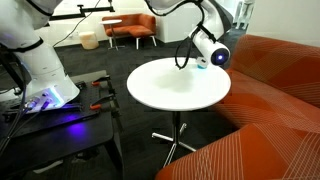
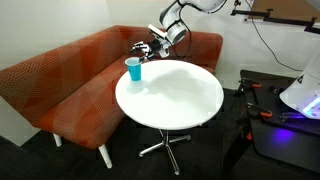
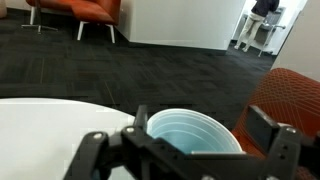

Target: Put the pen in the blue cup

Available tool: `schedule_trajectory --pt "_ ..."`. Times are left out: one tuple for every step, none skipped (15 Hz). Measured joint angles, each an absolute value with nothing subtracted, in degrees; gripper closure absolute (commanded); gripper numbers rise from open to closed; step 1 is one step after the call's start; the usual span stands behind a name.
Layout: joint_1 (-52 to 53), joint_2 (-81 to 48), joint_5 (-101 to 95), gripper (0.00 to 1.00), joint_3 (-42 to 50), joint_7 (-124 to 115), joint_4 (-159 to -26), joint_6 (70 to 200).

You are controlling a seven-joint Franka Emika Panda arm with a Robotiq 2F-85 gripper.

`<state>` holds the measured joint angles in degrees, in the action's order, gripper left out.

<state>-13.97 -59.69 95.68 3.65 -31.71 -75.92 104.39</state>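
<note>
The blue cup (image 2: 133,69) stands upright near the white round table's (image 2: 175,95) edge, on the side by the sofa. In the wrist view the cup (image 3: 190,138) is right below me, its light-blue inside showing, with no pen visible in it. My gripper (image 3: 200,125) is open, its two dark fingers spread to either side of the cup's rim. In an exterior view the gripper (image 2: 142,48) hovers just above and behind the cup. In the other exterior view the gripper (image 1: 198,62) mostly hides the cup. The pen is not visible in any view.
An orange sofa (image 2: 70,75) wraps around the table's far side, close behind the cup. My own robot base on a black stand (image 1: 45,85) is beside the table. Orange chairs (image 1: 130,28) stand further back on dark carpet.
</note>
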Motion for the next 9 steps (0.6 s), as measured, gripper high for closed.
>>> schedule_trajectory --pt "-13.96 -59.43 95.68 0.00 3.53 -31.53 -76.01 104.39" --pt "-13.94 -59.09 95.67 0.00 3.44 -31.32 -76.16 104.37" --pt "-13.93 -58.62 95.67 0.00 3.34 -30.75 -76.46 104.35" --pt "-13.93 -57.96 95.65 0.00 3.25 -30.27 -76.99 104.28" --pt "-13.92 -57.09 95.63 0.00 3.15 -29.45 -77.83 104.20" --pt "-13.91 -55.99 95.57 0.00 3.06 -28.45 -79.01 104.03" --pt "-13.90 -54.68 95.50 0.00 3.01 -27.34 -80.45 103.70" --pt "-13.89 -53.23 95.37 0.00 3.01 -26.12 -82.11 103.14" --pt "-13.90 -51.56 95.19 0.00 3.01 -24.80 -84.06 102.56"
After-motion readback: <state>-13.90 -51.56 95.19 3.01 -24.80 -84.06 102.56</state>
